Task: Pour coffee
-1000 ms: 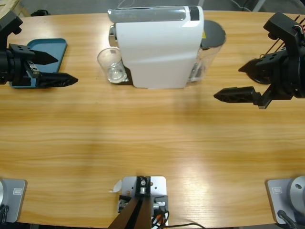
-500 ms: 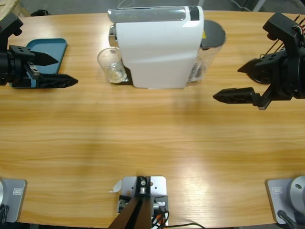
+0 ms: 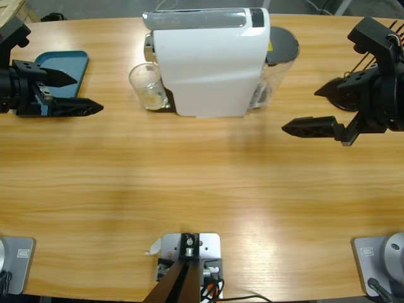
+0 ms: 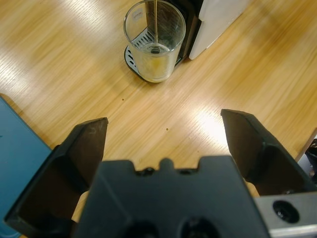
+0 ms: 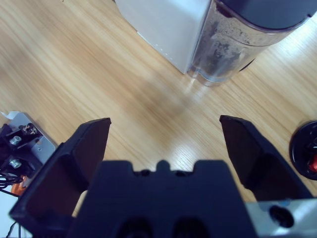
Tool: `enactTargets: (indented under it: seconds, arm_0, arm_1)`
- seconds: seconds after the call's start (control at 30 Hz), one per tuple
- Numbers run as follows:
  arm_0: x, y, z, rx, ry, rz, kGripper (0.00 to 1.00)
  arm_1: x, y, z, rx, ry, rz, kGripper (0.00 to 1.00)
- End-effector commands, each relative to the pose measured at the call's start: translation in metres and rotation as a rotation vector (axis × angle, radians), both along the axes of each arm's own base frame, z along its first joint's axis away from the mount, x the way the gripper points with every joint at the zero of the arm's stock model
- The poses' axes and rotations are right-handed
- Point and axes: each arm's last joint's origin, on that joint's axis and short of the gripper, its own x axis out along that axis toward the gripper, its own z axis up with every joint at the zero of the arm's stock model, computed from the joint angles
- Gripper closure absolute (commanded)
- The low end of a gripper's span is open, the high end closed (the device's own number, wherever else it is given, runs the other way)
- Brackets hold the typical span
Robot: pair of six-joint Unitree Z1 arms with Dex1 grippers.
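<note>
On table (image 3: 189, 183), tumbler (image 4: 154, 39) holds little coffee (image 4: 153, 63).

The high camera is looking down at a slant on the wooden table (image 3: 202, 189) from above. The left wrist camera is facing down along its jaws toward the glass tumbler (image 4: 154, 39), quite near. The right wrist camera is facing the water tank (image 5: 237, 44). All 3 views are sharing the white coffee machine (image 3: 211, 63).

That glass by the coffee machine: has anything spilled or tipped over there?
Nothing stands out. The glass stands upright on the machine's drip tray, a thin stream running into it, with a little coffee at the bottom. The table around it looks dry.
</note>
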Motion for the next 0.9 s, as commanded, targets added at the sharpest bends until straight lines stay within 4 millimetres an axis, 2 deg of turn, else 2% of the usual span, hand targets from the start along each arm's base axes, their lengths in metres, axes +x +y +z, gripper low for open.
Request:
enactTargets:
  seconds: [0.03,0.9]
  arm_0:
    - [-0.0047,0.002,-0.0106,0.024,0.026,-0.001,0.0]
    - [-0.0063,0.0036,-0.0105,0.025,0.022,0.002,0.0]
  arm_1:
    - [-0.002,0.0031,-0.0109,-0.011,0.044,0.018,0.0]
    - [-0.0038,0.0042,-0.0115,-0.012,0.048,0.03,0.0]
